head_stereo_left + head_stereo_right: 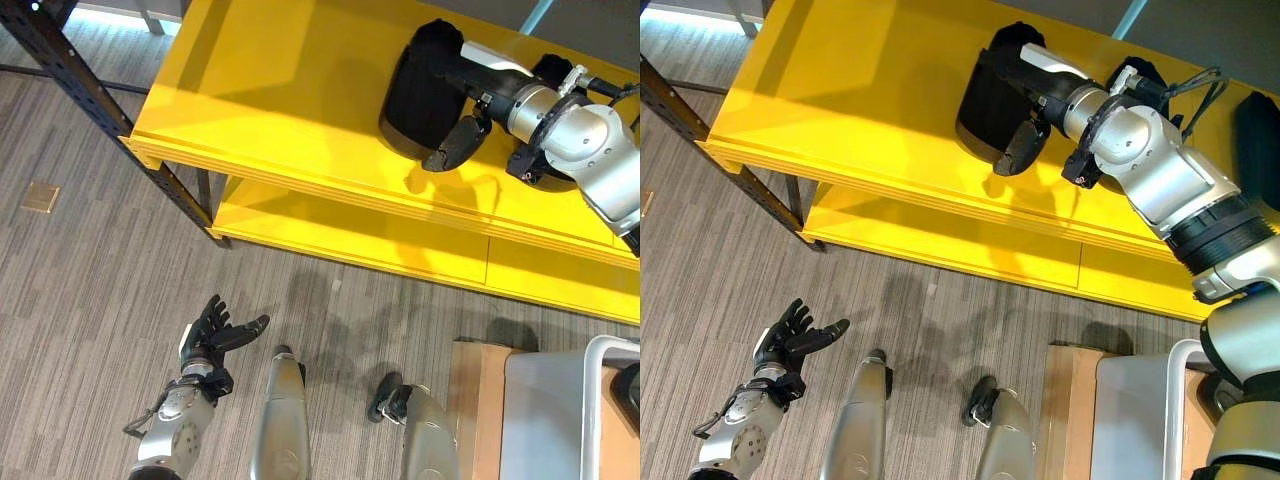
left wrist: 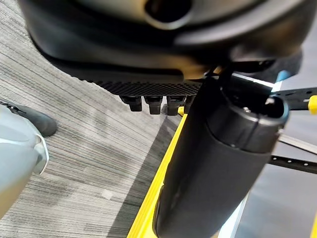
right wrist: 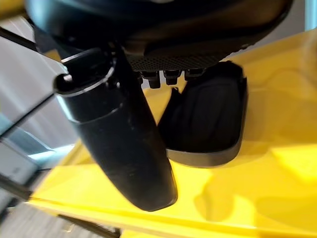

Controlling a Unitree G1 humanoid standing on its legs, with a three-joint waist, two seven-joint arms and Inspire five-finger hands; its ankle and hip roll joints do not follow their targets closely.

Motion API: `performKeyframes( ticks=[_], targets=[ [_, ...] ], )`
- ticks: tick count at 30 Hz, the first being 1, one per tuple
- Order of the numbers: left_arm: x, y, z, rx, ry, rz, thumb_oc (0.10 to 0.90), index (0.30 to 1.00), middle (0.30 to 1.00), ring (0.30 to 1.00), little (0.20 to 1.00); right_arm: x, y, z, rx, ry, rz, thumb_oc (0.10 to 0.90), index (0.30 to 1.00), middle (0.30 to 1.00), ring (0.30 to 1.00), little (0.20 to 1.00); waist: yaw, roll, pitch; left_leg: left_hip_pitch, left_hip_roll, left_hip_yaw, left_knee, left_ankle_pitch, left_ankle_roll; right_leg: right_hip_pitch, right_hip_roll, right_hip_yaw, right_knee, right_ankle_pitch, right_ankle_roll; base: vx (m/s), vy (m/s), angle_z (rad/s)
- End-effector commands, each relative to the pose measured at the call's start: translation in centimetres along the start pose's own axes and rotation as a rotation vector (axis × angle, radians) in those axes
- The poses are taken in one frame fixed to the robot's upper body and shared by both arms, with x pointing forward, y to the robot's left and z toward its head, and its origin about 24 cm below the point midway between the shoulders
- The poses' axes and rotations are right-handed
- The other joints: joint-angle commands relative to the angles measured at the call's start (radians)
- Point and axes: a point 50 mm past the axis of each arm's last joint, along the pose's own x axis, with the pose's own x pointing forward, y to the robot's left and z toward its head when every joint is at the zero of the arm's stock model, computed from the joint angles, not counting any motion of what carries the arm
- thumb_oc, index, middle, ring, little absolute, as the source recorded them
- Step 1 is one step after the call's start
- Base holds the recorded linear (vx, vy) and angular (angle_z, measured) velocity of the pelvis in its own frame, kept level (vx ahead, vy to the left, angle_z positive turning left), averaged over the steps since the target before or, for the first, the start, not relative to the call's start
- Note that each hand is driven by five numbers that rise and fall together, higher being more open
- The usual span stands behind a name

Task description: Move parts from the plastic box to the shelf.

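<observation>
- Part (image 1: 420, 95), a black curved piece with a rounded lip, lay on the middle board of the yellow shelf (image 1: 270, 90), toward its back and well in from the front edge, its long axis running from the back of the board toward the front.
- Right hand (image 1: 462, 135) was stretched over it: the fingers lay on top of the part, while the thumb stood off on the side nearer the shelf's front edge, hanging above bare yellow board.
- In the right wrist view the part (image 3: 205, 124) sat just past the fingers (image 3: 168, 77), which looked relaxed and parted from the thumb rather than clamped; I judged the hand slack on the part, not gripping it.
- Left hand (image 1: 215, 335) hung low over the grey floor (image 1: 90, 280), well apart from the shelf, fingers spread and holding nothing.
- Right hand was by far the nearer one; the release seemed done or nearly so, and lifting clear looked to be the coming move.
- White box (image 1: 560, 410) stood at the robot's right, below the shelf.
</observation>
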Motion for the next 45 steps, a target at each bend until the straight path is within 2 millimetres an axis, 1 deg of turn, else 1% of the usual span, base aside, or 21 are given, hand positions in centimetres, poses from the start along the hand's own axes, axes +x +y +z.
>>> performKeyframes(
  ticks=[1,5,6,11,12,13,14,15,18,19,20,21,23,24,25,26,30,33,37,39,45],
  targets=[
    [0.2,0.6,3.2,0.084,-0.14,-0.022,0.9,1.0,1.0,1.0,1.0,-1.5,-4.2,2.7,0.055,-0.17,-0.189,0.9,1.0,1.0,1.0,1.0,-0.006,-0.016,-0.073,-0.031,0.05,-0.046,-0.065,0.069,-0.006,0.218,-0.025,0.038,-0.089,-0.066,0.055,0.0,-0.017,-0.12],
    [0.2,0.5,3.0,0.083,-0.137,-0.024,0.9,1.0,1.0,1.0,1.0,-2.9,-2.2,1.2,0.185,-0.196,-0.159,0.9,1.0,1.0,1.0,1.0,-0.028,-0.016,-0.093,0.011,0.063,-0.031,-0.143,0.108,-0.011,0.246,-0.005,0.035,-0.182,-0.022,0.067,0.01,-0.018,-0.1],
    [0.2,0.6,3.0,0.086,-0.137,-0.024,0.9,1.0,1.0,1.0,1.0,-3.0,-2.2,1.1,0.187,-0.195,-0.161,0.9,1.0,1.0,1.0,1.0,-0.025,-0.018,-0.093,0.013,0.064,-0.031,-0.145,0.109,-0.011,0.247,-0.005,0.035,-0.183,-0.021,0.067,0.01,-0.018,-0.18],
    [-0.1,-0.1,2.0,0.067,-0.111,-0.048,0.9,1.0,1.0,1.0,1.0,-5.8,2.5,-3.4,0.559,-0.171,-0.198,0.9,1.0,1.0,1.0,1.0,-0.073,-0.008,-0.141,0.116,0.095,0.013,-0.336,0.196,-0.022,0.307,0.03,0.028,-0.367,0.072,0.092,0.02,-0.011,-0.17],
    [-0.1,-0.3,1.5,0.053,-0.095,-0.047,0.9,1.0,1.0,1.0,1.0,-6.6,4.4,-4.5,0.675,-0.166,-0.216,0.9,1.0,1.0,1.0,1.0,-0.085,-0.004,-0.153,0.139,0.102,0.023,-0.376,0.219,-0.023,0.32,0.038,0.033,-0.412,0.096,0.098,0.02,0.002,-0.28],
    [-0.2,-0.4,1.2,0.049,-0.088,-0.05,0.9,1.0,1.0,1.0,1.0,-7.2,5.2,-5.1,0.724,-0.152,-0.235,0.9,1.0,1.0,1.0,1.0,-0.089,-0.002,-0.159,0.155,0.107,0.029,-0.394,0.221,-0.026,0.332,0.039,0.036,-0.435,0.107,0.102,0.01,0.005,-0.24],
    [-0.2,-0.4,1.2,0.05,-0.088,-0.051,0.9,1.0,1.0,1.0,1.0,-7.2,5.2,-5.1,0.724,-0.151,-0.236,0.9,1.0,1.0,1.0,1.0,-0.088,-0.003,-0.162,0.154,0.106,0.029,-0.4,0.227,-0.025,0.331,0.039,0.035,-0.439,0.111,0.102,0.02,0.01,-0.18],
    [-0.3,-0.4,0.8,0.036,-0.077,-0.048,0.9,1.0,1.0,1.0,1.0,-8.1,6.1,-5.5,0.788,-0.156,-0.268,0.9,1.0,1.0,1.0,1.0,-0.101,0.005,-0.178,0.179,0.112,0.038,-0.439,0.239,-0.03,0.353,0.042,0.031,-0.484,0.129,0.111,0.0,0.011,-0.24],
    [-0.4,-0.6,0.3,0.034,-0.065,-0.051,0.9,1.0,1.0,1.0,1.0,-9.1,7.3,-5.9,0.849,-0.153,-0.3,0.9,1.0,1.0,1.0,1.0,-0.106,0.009,-0.191,0.209,0.117,0.052,-0.48,0.253,-0.034,0.382,0.043,0.033,-0.534,0.152,0.118,0.02,0.034,-0.2],
    [-0.8,-1.0,-0.1,0.013,-0.064,-0.055,0.9,1.0,1.0,1.0,1.0,-11.1,9.1,-6.7,0.942,-0.138,-0.364,0.9,1.0,1.0,1.0,1.0,-0.123,0.023,-0.226,0.249,0.117,0.072,-0.534,0.272,-0.04,0.415,0.041,0.035,-0.586,0.178,0.128,0.05,0.072,-0.05],
    [-0.9,-1.0,-0.4,0.006,-0.055,-0.054,0.9,1.0,1.0,1.0,1.0,-11.7,9.6,-6.9,0.961,-0.13,-0.383,0.9,1.0,1.0,1.0,1.0,-0.125,0.025,-0.236,0.26,0.116,0.076,-0.548,0.276,-0.043,0.426,0.039,0.033,-0.601,0.184,0.13,0.05,0.059,-0.03],
    [-0.9,-1.0,-0.5,0.008,-0.054,-0.054,0.9,1.0,1.0,1.0,1.0,-11.7,9.6,-6.9,0.961,-0.128,-0.384,0.9,1.0,1.0,1.0,1.0,-0.124,0.024,-0.237,0.264,0.116,0.077,-0.551,0.277,-0.043,0.429,0.039,0.033,-0.604,0.185,0.13,0.04,0.03,-0.08],
    [-1.0,-1.0,-1.0,0.002,-0.042,-0.044,0.9,1.0,1.0,1.0,1.0,-12.7,11.3,-7.5,1.02,-0.087,-0.406,0.9,1.0,1.0,1.0,1.0,-0.133,0.031,-0.26,0.297,0.117,0.094,-0.586,0.285,-0.049,0.45,0.037,0.033,-0.627,0.196,0.135,0.02,0.033,-0.08],
    [-1.0,-1.0,-1.0,0.002,-0.042,-0.044,0.9,1.0,1.0,1.0,1.0,-12.7,11.3,-7.5,1.02,-0.086,-0.406,0.9,1.0,1.0,1.0,1.0,-0.132,0.03,-0.26,0.3,0.117,0.095,-0.588,0.286,-0.049,0.451,0.037,0.034,-0.628,0.196,0.135,0.0,0.0,0.0],
    [-1.1,-0.8,-1.1,-0.005,-0.045,-0.032,0.9,1.0,1.0,1.0,1.0,-13.5,11.7,-7.6,1.024,-0.072,-0.426,0.9,1.0,1.0,1.0,1.0,-0.138,0.035,-0.278,0.319,0.122,0.107,-0.611,0.291,-0.054,0.463,0.039,0.037,-0.643,0.198,0.138,0.0,0.0,0.0],
    [-1.2,-0.7,-1.3,-0.008,-0.041,-0.024,0.9,1.0,1.0,1.0,1.0,-13.9,12.7,-8.0,1.073,-0.045,-0.438,0.9,1.0,1.0,1.0,1.0,-0.141,0.038,-0.285,0.332,0.123,0.115,-0.622,0.296,-0.055,0.469,0.039,0.036,-0.649,0.202,0.139,0.0,0.0,0.0],
    [-1.6,-0.4,-1.8,-0.01,-0.032,-0.012,0.9,1.0,1.0,1.0,1.0,-15.3,14.3,-8.4,1.081,0.02,-0.433,0.9,1.0,1.0,1.0,1.0,-0.151,0.046,-0.302,0.36,0.129,0.128,-0.65,0.304,-0.058,0.484,0.043,0.043,-0.662,0.2,0.14,0.0,0.008,-0.08],
    [-2.2,-0.3,-2.8,-0.007,-0.009,0.002,0.9,1.0,1.0,1.0,1.0,-17.0,17.4,-9.1,1.167,0.132,-0.437,0.9,1.0,1.0,1.0,1.0,-0.169,0.06,-0.313,0.384,0.136,0.138,-0.661,0.308,-0.062,0.493,0.048,0.053,-0.652,0.187,0.137,0.0,0.003,-0.02],
    [-2.5,0.0,-3.4,0.006,0.011,0.013,0.9,1.0,1.0,1.0,1.0,-18.1,19.1,-10.0,1.151,0.245,-0.429,0.9,1.0,1.0,1.0,1.0,-0.177,0.077,-0.316,0.415,0.145,0.145,-0.679,0.316,-0.066,0.505,0.059,0.067,-0.642,0.165,0.128,-0.01,-0.008,-0.1],
    [-2.6,-0.2,-3.8,0.005,0.016,0.013,0.9,1.0,1.0,1.0,1.0,-18.5,21.0,-10.4,1.21,0.309,-0.421,0.9,1.0,1.0,1.0,1.0,-0.183,0.091,-0.315,0.429,0.158,0.153,-0.692,0.329,-0.072,0.515,0.07,0.072,-0.642,0.155,0.12,-0.01,-0.012,-0.05],
    [-2.8,-0.3,-4.4,0.003,0.035,0.021,0.9,1.0,1.0,1.0,1.0,-19.2,22.2,-10.7,1.215,0.375,-0.421,0.9,1.0,1.0,1.0,1.0,-0.193,0.116,-0.32,0.44,0.179,0.155,-0.709,0.353,-0.085,0.527,0.094,0.075,-0.647,0.138,0.108,-0.01,-0.011,0.0]
  ],
)
